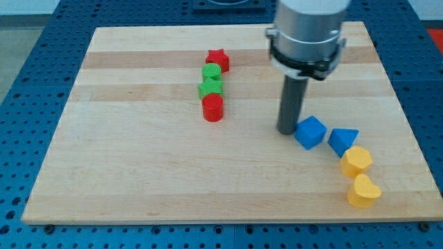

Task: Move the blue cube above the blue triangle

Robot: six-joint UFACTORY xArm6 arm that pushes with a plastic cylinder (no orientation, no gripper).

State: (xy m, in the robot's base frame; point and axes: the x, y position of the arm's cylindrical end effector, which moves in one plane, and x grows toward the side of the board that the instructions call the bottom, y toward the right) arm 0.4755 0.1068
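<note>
The blue cube (310,132) lies on the wooden board at the view's right of centre. The blue triangle (342,140) lies just to its right, close to it, with a narrow gap. My tip (287,131) is at the lower end of the dark rod, touching or almost touching the cube's left side. The arm's grey body rises from the rod toward the view's top.
A column of blocks stands left of centre: red star (218,59), green block (212,72), green star (210,88), red cylinder (212,108). Two yellow blocks (356,161) (363,191) lie below the blue triangle near the board's right edge (408,138).
</note>
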